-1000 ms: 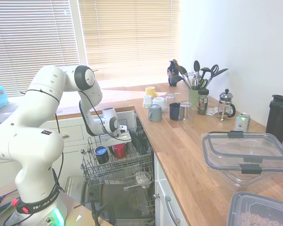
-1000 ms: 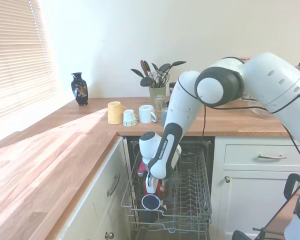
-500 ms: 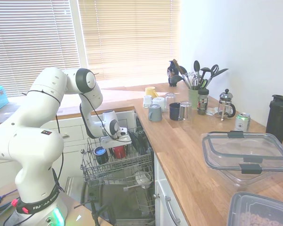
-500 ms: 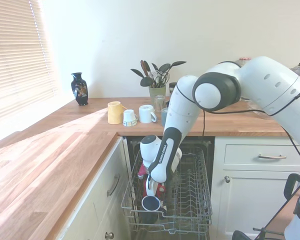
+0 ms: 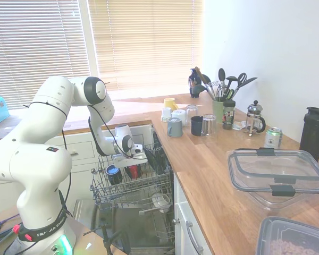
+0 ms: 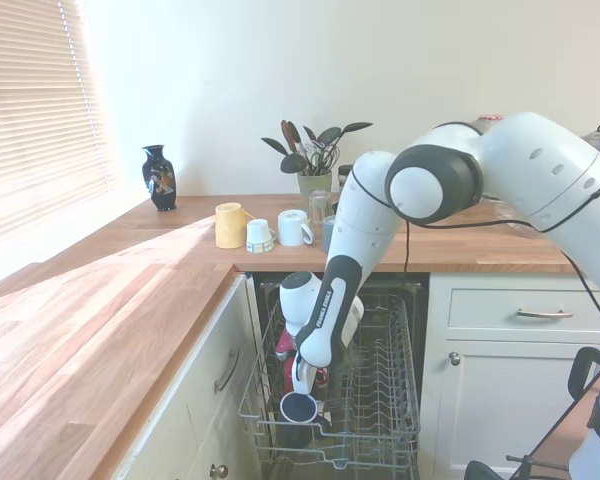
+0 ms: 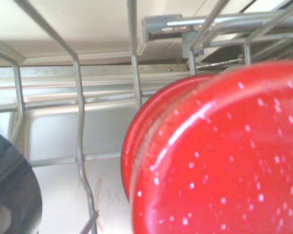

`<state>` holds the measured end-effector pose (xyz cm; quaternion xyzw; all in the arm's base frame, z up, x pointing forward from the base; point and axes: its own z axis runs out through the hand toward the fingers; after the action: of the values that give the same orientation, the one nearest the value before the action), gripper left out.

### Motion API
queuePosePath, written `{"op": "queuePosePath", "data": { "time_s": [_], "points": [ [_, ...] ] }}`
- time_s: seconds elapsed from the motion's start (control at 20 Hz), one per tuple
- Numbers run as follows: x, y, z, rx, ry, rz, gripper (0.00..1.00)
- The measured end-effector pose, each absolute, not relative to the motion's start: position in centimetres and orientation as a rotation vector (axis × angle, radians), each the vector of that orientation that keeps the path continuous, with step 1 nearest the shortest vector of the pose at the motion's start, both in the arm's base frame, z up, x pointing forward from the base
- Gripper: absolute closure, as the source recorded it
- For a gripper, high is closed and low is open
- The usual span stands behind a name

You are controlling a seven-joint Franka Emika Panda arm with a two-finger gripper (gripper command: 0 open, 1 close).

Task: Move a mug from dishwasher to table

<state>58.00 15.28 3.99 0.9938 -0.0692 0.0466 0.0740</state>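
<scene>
The red mug [image 5: 133,170] sits in the dishwasher's pulled-out wire rack [image 5: 128,187], beside a dark mug with a blue inside [image 5: 112,173], and the tool [image 5: 132,162] reaches down right over it. The second exterior view shows only a sliver of red [image 6: 320,378] behind the tool, so whether the fingers are spread or closed on the mug cannot be told. The wrist view fills with the mug's glossy speckled red surface [image 7: 224,161] against the grey wires, while the wooden table [image 5: 218,175] with its cluster of cups shows only in the exterior views.

A glossy red mug [image 7: 219,156] fills much of the close view, grey rack wires [image 7: 80,141] beside it, a dark mug [image 7: 10,195] at the edge.
</scene>
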Motion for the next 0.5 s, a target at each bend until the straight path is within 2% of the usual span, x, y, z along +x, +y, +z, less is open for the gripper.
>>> {"op": "queuePosePath", "data": {
  "time_s": [0.5],
  "points": [
    [57.63,15.65,4.09,2.975,-0.199,0.131,1.0]
  ]
}}
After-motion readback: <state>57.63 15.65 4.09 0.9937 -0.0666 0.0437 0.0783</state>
